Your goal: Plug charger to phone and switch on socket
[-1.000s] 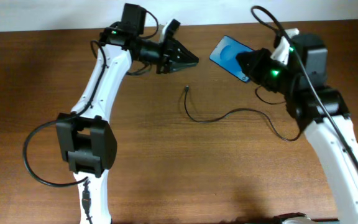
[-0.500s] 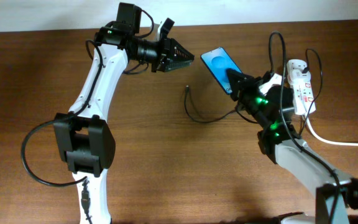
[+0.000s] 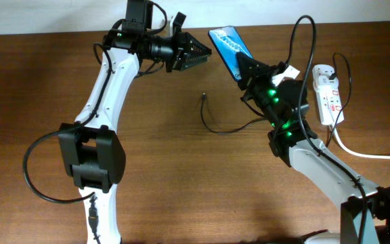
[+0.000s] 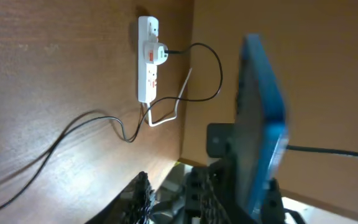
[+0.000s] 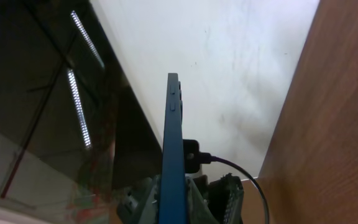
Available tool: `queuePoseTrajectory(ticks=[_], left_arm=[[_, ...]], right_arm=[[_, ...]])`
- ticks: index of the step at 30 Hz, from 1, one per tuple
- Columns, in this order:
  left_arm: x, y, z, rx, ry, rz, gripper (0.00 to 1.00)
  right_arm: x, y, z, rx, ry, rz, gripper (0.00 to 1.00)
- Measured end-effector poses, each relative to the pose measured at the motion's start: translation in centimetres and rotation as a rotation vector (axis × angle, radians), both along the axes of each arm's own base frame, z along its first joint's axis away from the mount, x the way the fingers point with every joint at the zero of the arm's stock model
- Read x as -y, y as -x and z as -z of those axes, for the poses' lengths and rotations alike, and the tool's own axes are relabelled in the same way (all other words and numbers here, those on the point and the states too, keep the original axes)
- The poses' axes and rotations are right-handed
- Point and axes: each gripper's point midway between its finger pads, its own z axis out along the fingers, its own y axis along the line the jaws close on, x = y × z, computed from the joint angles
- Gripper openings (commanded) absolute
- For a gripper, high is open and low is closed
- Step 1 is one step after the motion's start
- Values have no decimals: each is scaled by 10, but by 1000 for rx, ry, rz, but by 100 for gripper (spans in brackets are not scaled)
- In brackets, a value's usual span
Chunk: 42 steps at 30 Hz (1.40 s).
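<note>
The phone (image 3: 226, 45) is up off the bench (image 3: 181, 176), over its far middle, tilted with the blue screen facing up and its top end toward the wall. The right gripper (image 3: 244, 67) pinches its lower end; in the right wrist view the phone stands edge-on, clamped between the two fingers at the bottom of the picture. The left gripper (image 3: 206, 53) points at the phone from the left, its tip just beside the phone's long edge; I cannot tell whether they touch. This gripper is partly open, though from overhead it narrows to a point, while the left wrist view shows only dark ridged shapes at the bottom edge. That view has the phone ahead and to the right, nearly edge-on and blurred. The charger (image 3: 225, 131) lies on the bench below the phone, well apart from it. Its small tip rests free near the middle, and the thin cable curls down and then right until the right arm hides it. The socket (image 3: 328, 95) lies flat on the right side of the bench, just beyond the right arm, long side running toward the wall. In the left wrist view a plug sits in it, with a thin black cable looping out. A thick white cord (image 3: 371, 154) leaves the socket's near end and runs off to the right.
</note>
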Motion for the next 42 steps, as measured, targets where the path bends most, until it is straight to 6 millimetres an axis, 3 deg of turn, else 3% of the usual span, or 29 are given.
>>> queuePoseTrajectory(ticks=[7,11,16,19,24,26,29,33,40,42], left_arm=[[2,-3,-5,-64,25,-30,39],[6,-3,-7,-57,33,-22,38],[7,-10,-10,-12,28,-38,34],[4,-16,-4,-3,-5,-73,29],[8,-20,1,2,-41,-103,29],[12,-24,-2,10,-34,-118,21],[12,-25,-3,-11,-29,-132,0],[10,-24,-6,-87,1,-148,0],[11,-24,-5,-52,-9,-138,0],[11,-24,-6,-33,-11,-131,0]], right_arm=[[1,-3,14,-47,6,23,4],[-28,2,30,-97,-16,-21,4],[-48,2,19,-79,-36,-51,4],[-50,2,19,-91,-56,-60,4],[-52,3,19,-99,-68,-70,4],[-52,3,17,-94,-75,-69,4],[-52,2,13,-90,-93,-69,4],[-54,2,12,-93,-103,-72,5],[-56,3,19,-114,-73,-86,22],[-54,3,20,-102,-36,-91,32]])
